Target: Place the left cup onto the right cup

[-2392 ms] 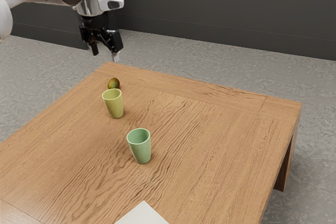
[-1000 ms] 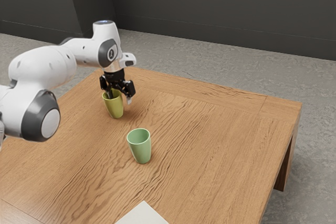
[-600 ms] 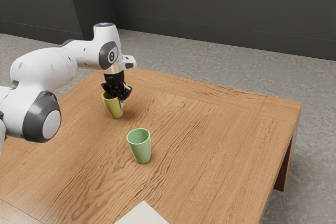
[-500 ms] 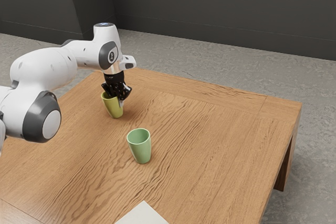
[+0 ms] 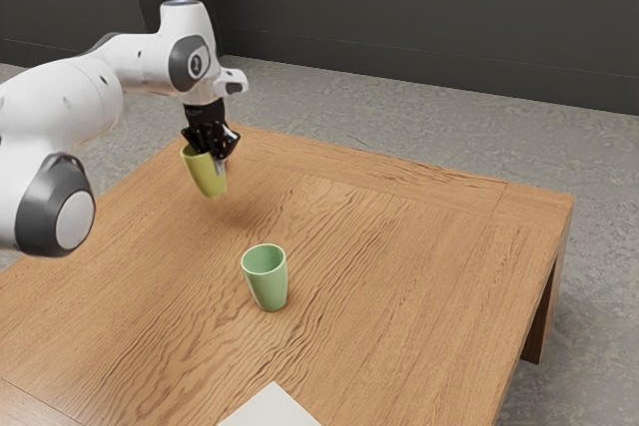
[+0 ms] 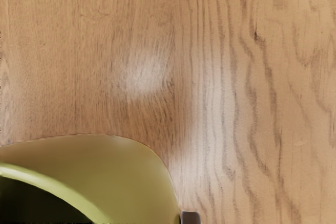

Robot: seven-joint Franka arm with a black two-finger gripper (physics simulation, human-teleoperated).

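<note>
**Rim pinch on a tilted cup: hazards for the carry**

- Nearest the exterior camera: a flat white sheet (image 5: 272,409) lies at the front edge of the wooden table (image 5: 399,246), well apart from the work. We judge it no hazard.
- Next back: the pale green tapered cup (image 5: 266,281) stands upright, mouth up, with nothing touching it. This is our target. It is free-standing. If we come in low or off centre, the carried cup's base could strike its rim and tip or shove it.
- Further back, toward the exterior view's left: our black two-finger gripper (image 5: 211,150) is clamped on the yellow-green tapered cup (image 5: 204,177) at the rim, pinching only the wall. The cup hangs clear of the table, tilted rather than plumb.
- In the wrist view, that cup's rim (image 6: 89,177) sits just under the hand, over bare wood grain (image 6: 236,77).

Risks, as we judge them:
- A wall-only pinch may let the cup pivot or slip during a fast swing.
- The tilt means the base would meet the target's mouth at an angle and could jam or glance off.
- Letting go from too high could bounce the cup out.
- Farthest: the table's back edge is near, and a dropped cup could roll off onto the grey floor (image 5: 449,117).
</note>
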